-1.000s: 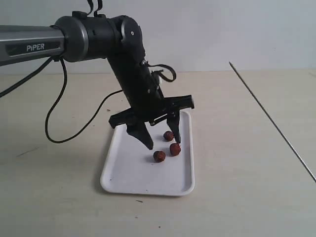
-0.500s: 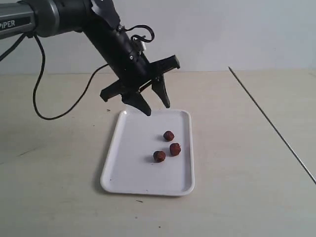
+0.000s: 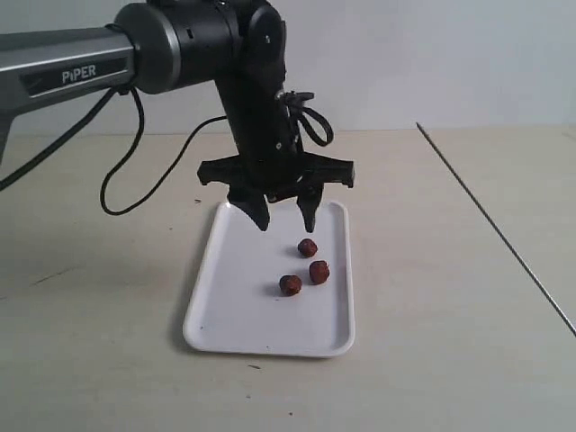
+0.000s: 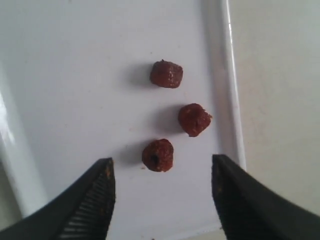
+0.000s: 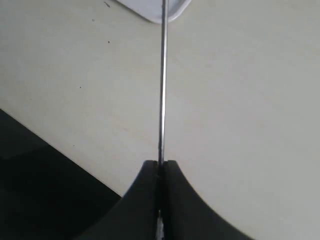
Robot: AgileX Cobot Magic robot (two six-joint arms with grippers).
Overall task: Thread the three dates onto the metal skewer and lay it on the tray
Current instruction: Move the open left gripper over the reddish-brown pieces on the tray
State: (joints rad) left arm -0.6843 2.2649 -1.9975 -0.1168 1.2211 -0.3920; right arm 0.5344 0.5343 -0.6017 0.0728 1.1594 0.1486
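Dates (image 4: pixel 158 155) are seen loose on the tray (image 3: pixel 234 310), just below the wide-spread left gripper (image 3: pixel 285 225); the metal skewer (image 5: pixel 162 85) is clamped by the right gripper (image 5: pixel 161 164).

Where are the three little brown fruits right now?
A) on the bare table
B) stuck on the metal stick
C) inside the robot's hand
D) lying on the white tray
D: the three dates lie loose on the tray, below the open left hand, while the metal skewer pinched in the right hand is bare.
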